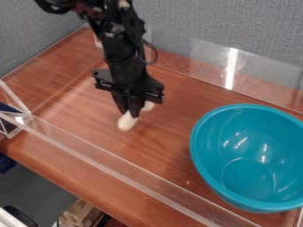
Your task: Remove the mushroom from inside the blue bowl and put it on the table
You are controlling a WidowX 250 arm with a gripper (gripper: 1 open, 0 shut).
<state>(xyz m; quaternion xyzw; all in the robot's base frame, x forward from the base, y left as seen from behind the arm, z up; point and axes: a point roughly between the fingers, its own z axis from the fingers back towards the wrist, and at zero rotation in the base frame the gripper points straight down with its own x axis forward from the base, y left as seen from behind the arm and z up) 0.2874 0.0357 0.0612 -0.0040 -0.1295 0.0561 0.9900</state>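
The mushroom (127,121) shows one cream-white end, hanging below my black gripper (130,108), which is shut on it; the other end shows behind the fingers to the right, and only the middle is hidden between them. The mushroom's lower end is at or just above the reddish-brown table (83,115), left of centre. The blue bowl (251,156) stands at the right front with nothing in it, well apart from the gripper. My arm comes down from the top of the view, pointing steeply down.
Low clear acrylic walls (95,168) edge the tabletop on the front, left and back. A grey fabric panel stands behind the table. Bare wood lies between the gripper and the bowl.
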